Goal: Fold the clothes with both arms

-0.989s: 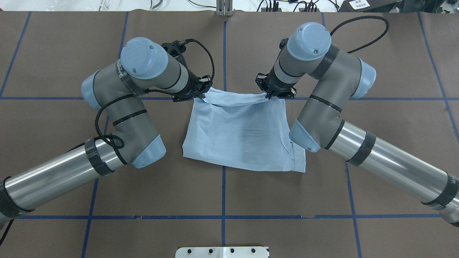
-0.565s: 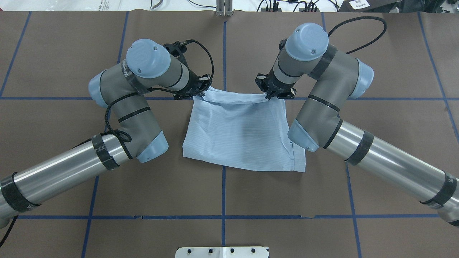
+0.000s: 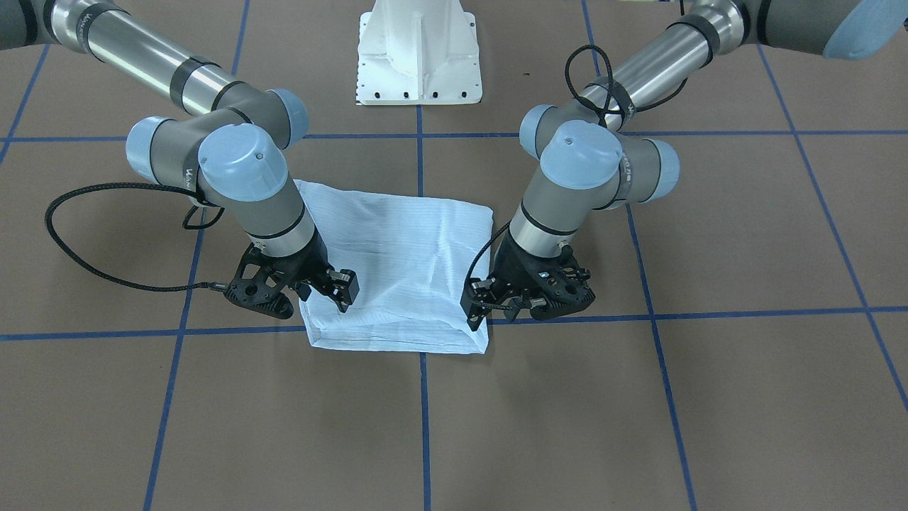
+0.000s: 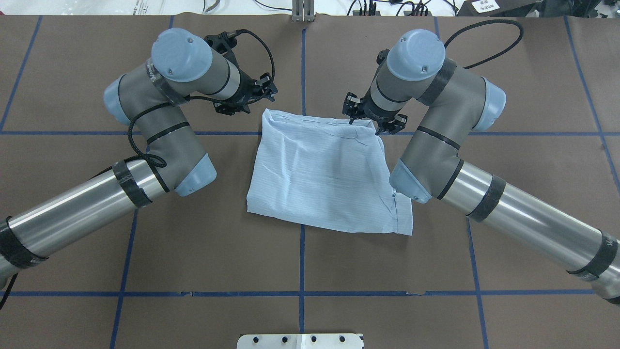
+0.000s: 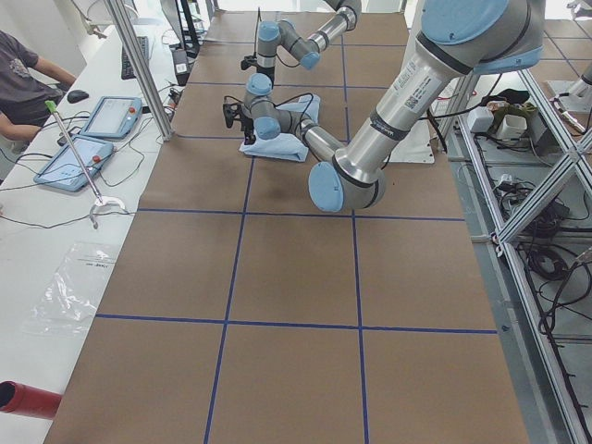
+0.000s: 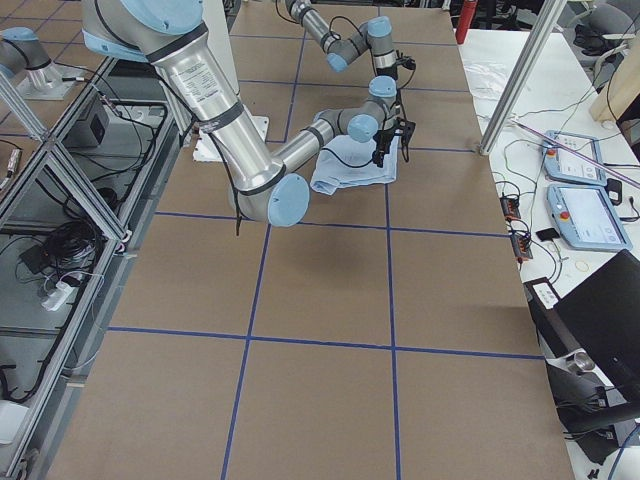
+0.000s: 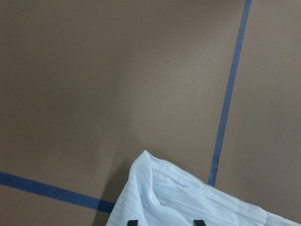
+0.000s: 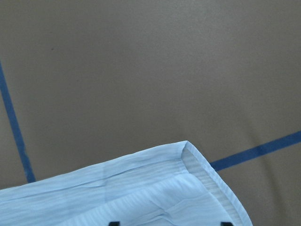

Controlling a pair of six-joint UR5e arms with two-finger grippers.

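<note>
The clothes, one pale-blue striped shirt (image 4: 324,174), lie folded into a rough rectangle at the middle of the brown table (image 4: 72,194); the front-facing view shows the same shirt (image 3: 397,262). My left gripper (image 4: 269,92) is open and hangs just beyond the far left corner, apart from the cloth. My right gripper (image 4: 372,117) stands open over the far right corner, and I cannot tell if it touches. Both wrist views look down on a shirt corner (image 7: 188,202) (image 8: 141,188) with the fingertips spread apart at the bottom edge. Nothing is held.
Blue tape lines (image 4: 302,261) cross the brown table cover. The white pedestal base (image 3: 418,57) stands on the robot's side of the shirt. A person (image 5: 18,65) sits at a bench with tablets (image 5: 83,153) beyond the table's far edge.
Both grippers were shut on the shirt's raised far edge; now they have let go and the edge lies flat. The left gripper has drawn back, away from the shirt.
</note>
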